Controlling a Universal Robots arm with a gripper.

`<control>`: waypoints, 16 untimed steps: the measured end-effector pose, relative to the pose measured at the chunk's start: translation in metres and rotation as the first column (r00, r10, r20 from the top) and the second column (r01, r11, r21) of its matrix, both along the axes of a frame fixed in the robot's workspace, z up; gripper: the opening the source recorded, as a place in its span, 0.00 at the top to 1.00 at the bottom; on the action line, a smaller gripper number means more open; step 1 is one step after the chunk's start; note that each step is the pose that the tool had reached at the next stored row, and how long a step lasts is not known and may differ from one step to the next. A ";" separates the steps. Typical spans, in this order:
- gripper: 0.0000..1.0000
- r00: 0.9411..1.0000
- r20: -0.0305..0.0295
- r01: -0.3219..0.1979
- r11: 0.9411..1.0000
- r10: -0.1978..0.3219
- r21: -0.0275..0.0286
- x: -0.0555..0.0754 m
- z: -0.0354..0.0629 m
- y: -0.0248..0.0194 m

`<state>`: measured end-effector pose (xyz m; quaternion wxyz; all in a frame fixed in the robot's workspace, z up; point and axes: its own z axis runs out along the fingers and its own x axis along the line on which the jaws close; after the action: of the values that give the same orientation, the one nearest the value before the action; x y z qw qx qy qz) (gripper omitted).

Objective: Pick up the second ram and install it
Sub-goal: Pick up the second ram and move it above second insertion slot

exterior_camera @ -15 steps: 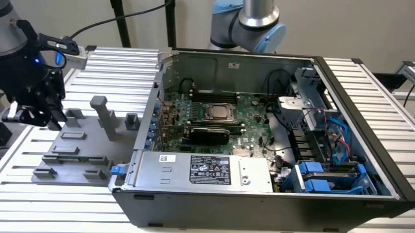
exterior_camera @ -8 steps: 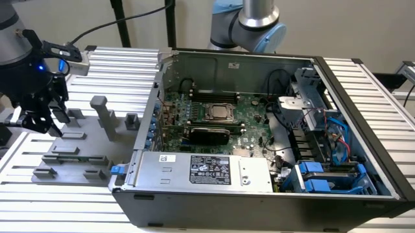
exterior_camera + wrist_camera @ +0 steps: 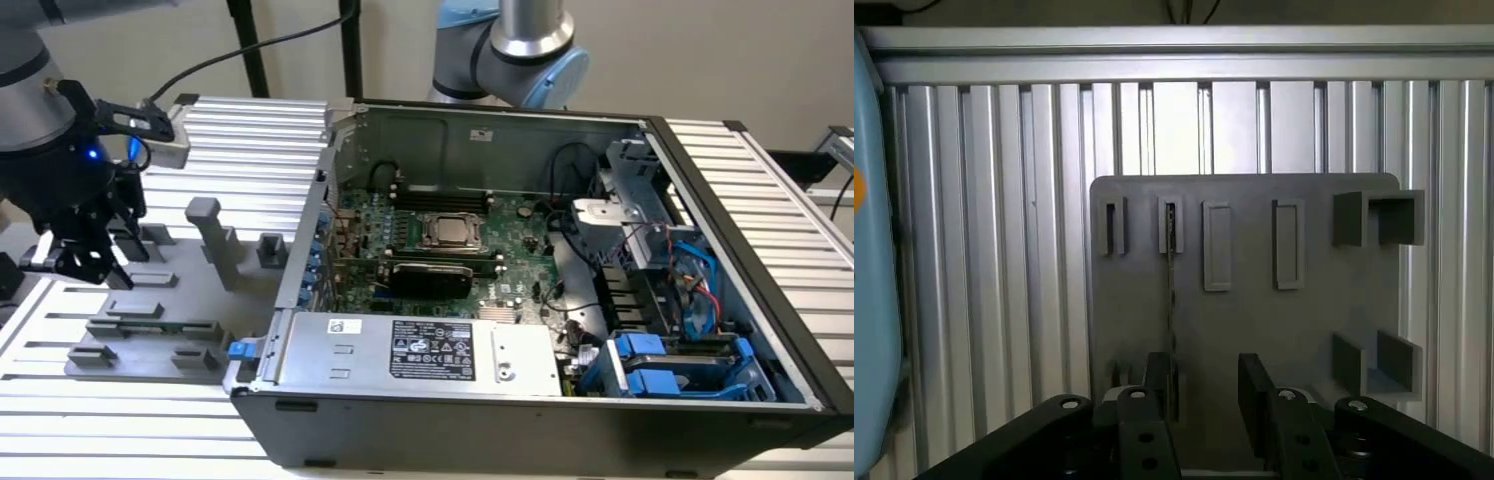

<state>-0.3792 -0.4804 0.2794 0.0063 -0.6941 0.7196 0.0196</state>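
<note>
Hanging over the grey fixture (image 3: 1254,330), the gripper (image 3: 1206,390) was part open with nothing held. The ram (image 3: 1171,290) stood on edge in one of the fixture's narrow slots directly beneath it, so from the wrist view it read as a thin dark line. Its long axis ran straight ahead from the jaws, parallel to the faces of the fingers (image 3: 1157,385) and across the direction in which they close. It was not centred in the gap. The strip lay just beside the inner face of one finger and well apart from the other, and whether it touched that finger could not be told.

Next to the ram's slot, on the side away from the gap, a matching slot (image 3: 1112,225) stood empty. Ahead of the gap was a shallow rectangular pocket, past the far finger another, and beyond those the raised blocks (image 3: 1374,220) at the fixture's edge, none of them between the jaws. Nothing lay over the ram.

In the exterior view the gripper (image 3: 80,262) sat low over the fixture (image 3: 147,330) on the ribbed table (image 3: 747,200). The open case (image 3: 534,400) and its motherboard (image 3: 521,235) were well apart toward that view's right, with the case's near wall and the fixture's upright posts (image 3: 203,235) between. A second arm (image 3: 527,50) stood behind the case.
</note>
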 end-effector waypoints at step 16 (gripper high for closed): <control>0.58 1.000 0.000 0.000 1.000 0.000 0.000 0.001 -0.0291 -0.0091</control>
<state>-0.3785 -0.4895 0.2503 0.0064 -0.6941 0.7195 0.0196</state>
